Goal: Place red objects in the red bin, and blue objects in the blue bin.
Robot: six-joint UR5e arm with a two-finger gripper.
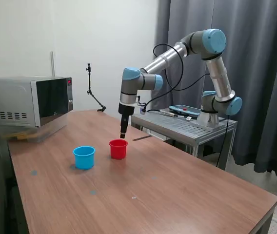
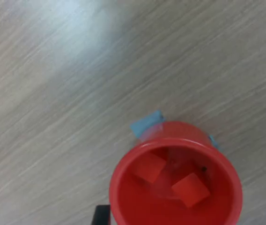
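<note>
The jaws were seen hanging straight over the red cup, just above its rim, at the middle of the bench. From the wrist view, the red cup sat directly beneath the camera, and two red cubes were already lying inside on its floor, close together but apart, one tilted against the other's line. Nothing could be made out between the fingers; whether the jaws were spread or closed could not be told from either view, since only dark corners of them showed. The blue cup stood just beside the red one, toward the exterior view's left. Its inside was hidden, and no blue cubes were seen on the bench. So the red half was judged done.
</note>
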